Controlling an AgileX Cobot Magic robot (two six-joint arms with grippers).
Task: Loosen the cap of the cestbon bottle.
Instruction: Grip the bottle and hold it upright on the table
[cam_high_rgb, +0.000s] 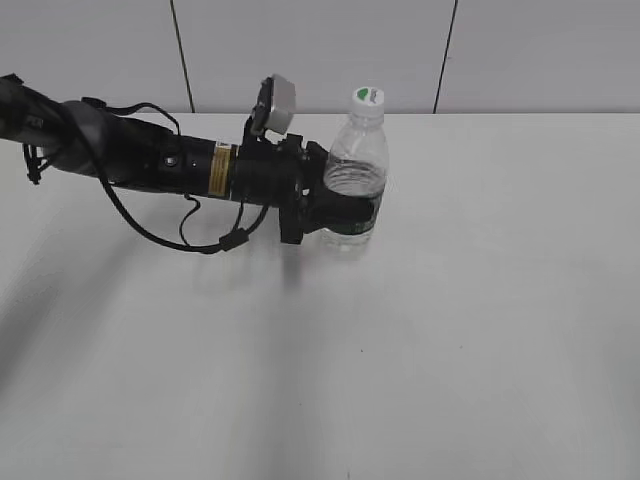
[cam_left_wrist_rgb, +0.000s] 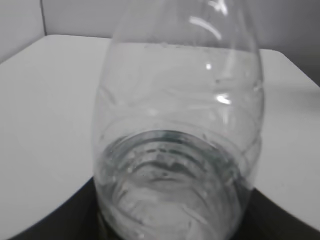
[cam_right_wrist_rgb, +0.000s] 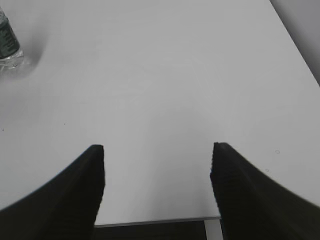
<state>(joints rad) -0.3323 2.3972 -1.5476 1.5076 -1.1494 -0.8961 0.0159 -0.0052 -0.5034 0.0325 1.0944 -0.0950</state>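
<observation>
The cestbon bottle (cam_high_rgb: 356, 165) is held upright just above the white table (cam_high_rgb: 450, 330), clear with a dark green label band low down. Its white cap (cam_high_rgb: 368, 97) with a green mark sits on the neck. My left gripper (cam_high_rgb: 345, 215) reaches in from the left and is shut on the bottle's lower body at the label. The left wrist view shows the bottle (cam_left_wrist_rgb: 175, 150) filling the frame between the dark jaws. My right gripper (cam_right_wrist_rgb: 157, 165) is open and empty over bare table; the bottle's base (cam_right_wrist_rgb: 7, 47) shows at that view's far left edge. The right arm is out of the exterior view.
The table's near edge (cam_right_wrist_rgb: 150, 221) runs just under the right gripper. A grey panelled wall (cam_high_rgb: 320, 50) stands behind the table's far edge. The left arm (cam_high_rgb: 130, 150) and its cables lie low across the table's left.
</observation>
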